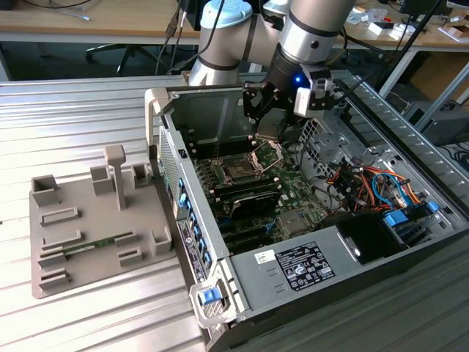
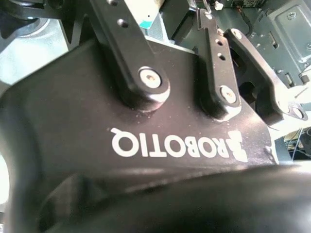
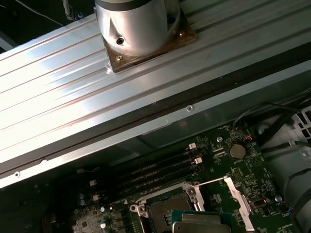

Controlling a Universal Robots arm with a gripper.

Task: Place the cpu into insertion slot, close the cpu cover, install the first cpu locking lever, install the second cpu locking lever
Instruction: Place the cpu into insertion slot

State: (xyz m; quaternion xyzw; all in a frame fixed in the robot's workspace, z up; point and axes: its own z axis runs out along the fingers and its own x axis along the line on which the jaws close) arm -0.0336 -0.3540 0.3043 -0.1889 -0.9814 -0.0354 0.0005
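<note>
**Aloft: black end effector clenched on the small, flat, square silver-topped cpu**

Broadly, a ribbed silver metal bench carries everything. On it lies a big grey open-sided computer case. On the exterior view's left, a grey moulded fixture tray lies just beside the case. A silvery robot arm reaches down into the case from the far side.

A green circuit board covers the case floor. The end effector hangs above the board, its fingers closed on the cpu's edges. The cpu is held clear of the board and is not seated.

Right under the end effector, the thin square silver cpu cover stands tilted up on its hinge, so it is open. Beside the cover, the small square black insertion slot with its silver rim shows a dark, bare centre. In the first wrist view, the cpu overlaps one corner of the slot.
</note>
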